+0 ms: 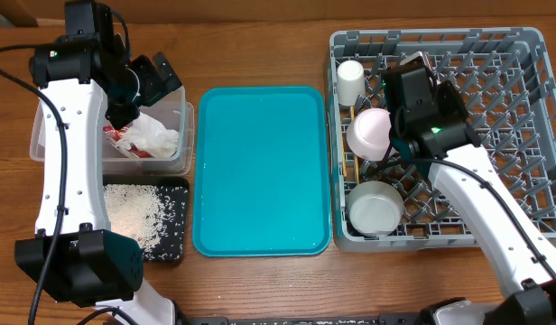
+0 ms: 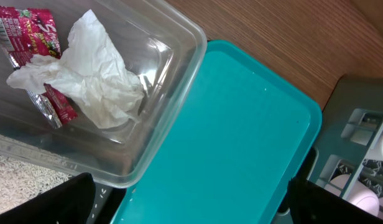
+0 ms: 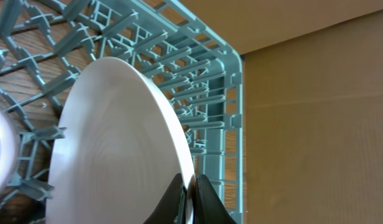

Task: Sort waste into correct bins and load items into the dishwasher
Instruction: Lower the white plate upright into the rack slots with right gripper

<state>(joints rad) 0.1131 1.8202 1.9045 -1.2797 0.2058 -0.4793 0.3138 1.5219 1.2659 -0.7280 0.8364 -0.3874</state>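
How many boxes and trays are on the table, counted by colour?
Clear tub: 1
Black tray: 1
Teal tray: 1
Grey dish rack: 1
Total: 4

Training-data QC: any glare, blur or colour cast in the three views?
Overhead: sharp, evenly lit, only a soft sheen on the teal tray. Left wrist: bright highlights on the clear tub rim. Right wrist: plate very close and soft; grey rack reads bluish; right end effector dark.
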